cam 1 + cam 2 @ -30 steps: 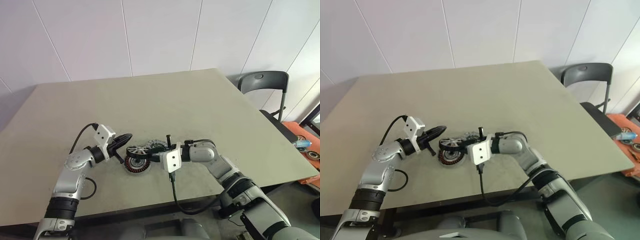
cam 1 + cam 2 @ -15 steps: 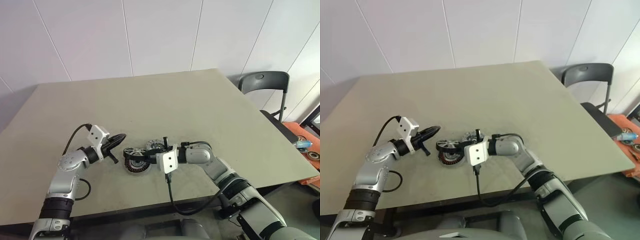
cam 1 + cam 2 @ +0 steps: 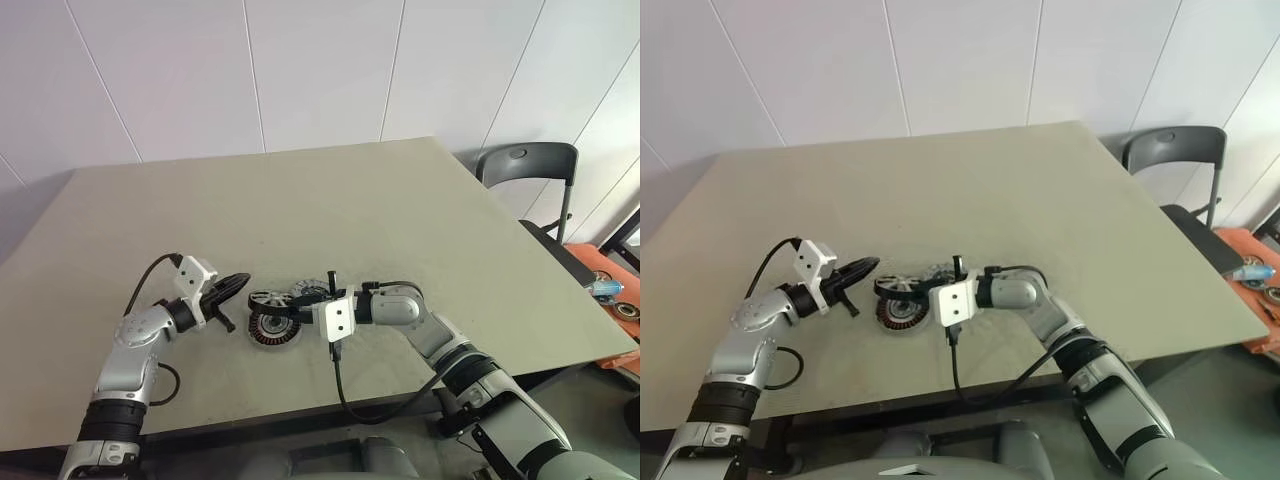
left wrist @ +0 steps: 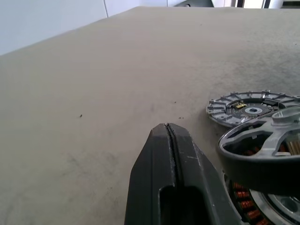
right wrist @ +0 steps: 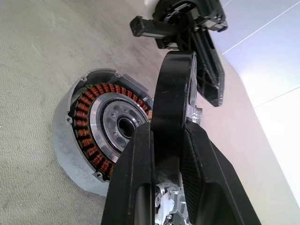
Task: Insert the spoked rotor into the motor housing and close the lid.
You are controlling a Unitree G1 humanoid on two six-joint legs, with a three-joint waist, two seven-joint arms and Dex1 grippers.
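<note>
Left gripper (image 3: 238,281) is pinched fully shut with nothing between its fingers; it hangs just off the left side of the parts, tips pointing toward them, touching nothing we can make out. Next over, just past those tips, the motor housing (image 5: 101,136) sits flat on the table (image 3: 400,220), copper windings and silver centre exposed, so not yet filled. Directly above it the spoked rotor (image 3: 268,301) is clamped by its dark rim in the right gripper (image 3: 296,307), jaws narrowly apart on that rim, the disc held over the housing but offset and not seated as far as we can judge. A flat grey ribbed disc (image 4: 253,108), probably the lid, lies on the table just beyond the rotor, behind the right gripper's tips. Step in hand, we judge: rotor insertion. Next move calls for centring the rotor over the housing bore, levelling it, lowering straight, then releasing; lid comes after.
</note>
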